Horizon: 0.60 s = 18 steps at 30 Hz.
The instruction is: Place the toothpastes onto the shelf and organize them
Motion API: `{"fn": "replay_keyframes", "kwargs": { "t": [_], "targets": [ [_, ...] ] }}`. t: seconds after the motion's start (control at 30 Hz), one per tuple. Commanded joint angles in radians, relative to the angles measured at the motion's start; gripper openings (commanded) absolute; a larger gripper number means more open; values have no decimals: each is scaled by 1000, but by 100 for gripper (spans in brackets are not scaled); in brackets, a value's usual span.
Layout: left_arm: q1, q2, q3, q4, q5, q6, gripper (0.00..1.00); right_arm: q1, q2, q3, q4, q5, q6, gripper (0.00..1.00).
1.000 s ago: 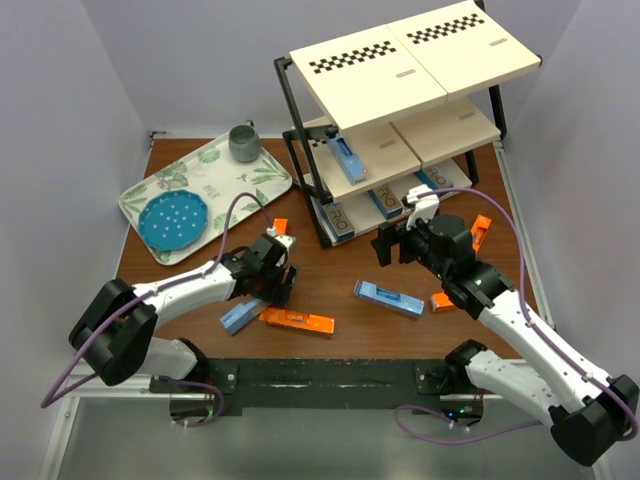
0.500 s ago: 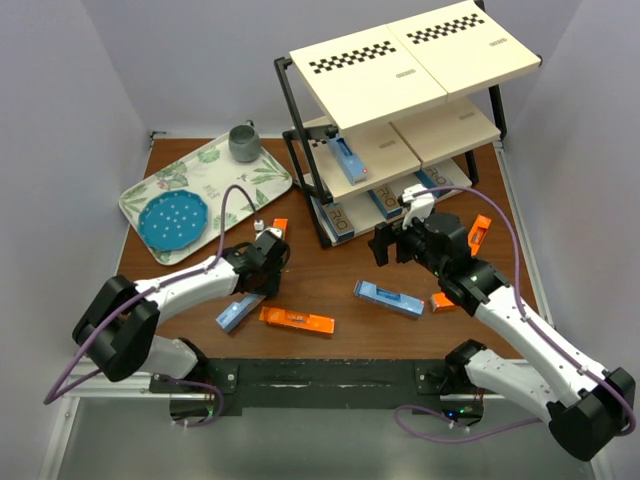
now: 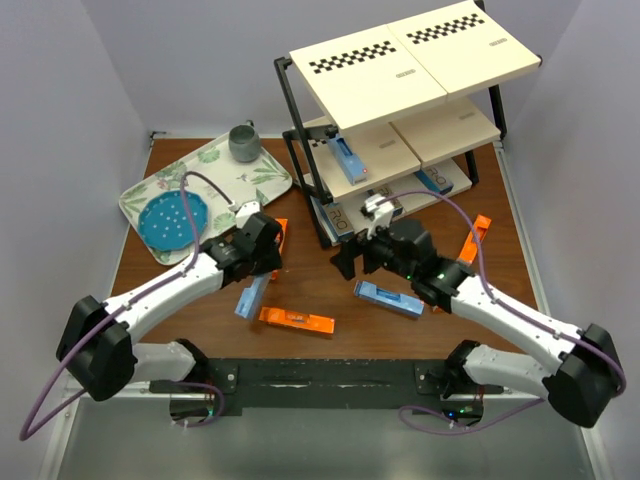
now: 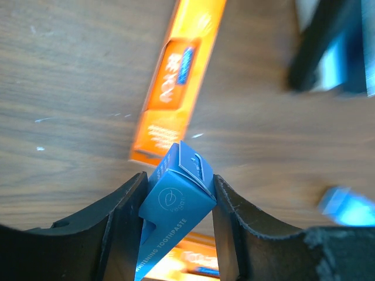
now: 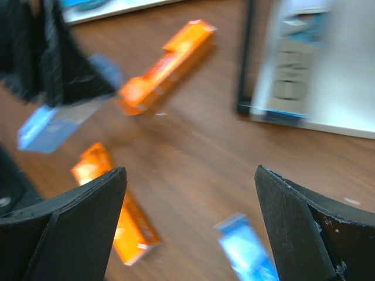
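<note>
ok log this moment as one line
left claw: shut on blue carton | right claw: open, empty | orange carton: loose on table | shelf: partly stocked

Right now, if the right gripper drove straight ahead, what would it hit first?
Probably the bare wooden table, between the upper orange toothpaste carton and the shelf's black leg. The open right gripper has no carton squarely ahead, though depth is unclear.

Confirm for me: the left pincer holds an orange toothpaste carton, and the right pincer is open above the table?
No: the toothpaste carton in the left pincer is blue, not orange, as the left wrist view shows. The right pincer is open above the table.
</note>
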Motion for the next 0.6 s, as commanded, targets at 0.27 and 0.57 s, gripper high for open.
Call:
{"fn": "replay_keyframes", "kwargs": {
  "t": [0.27,0.57],
  "targets": [
    [15,-58,146,138,-27,-397,14,380,190,-25,476,324,219,98],
    [14,-78,175,186,-36,-445,14,391,339,-22,608,309,323,98]
  ]
}}
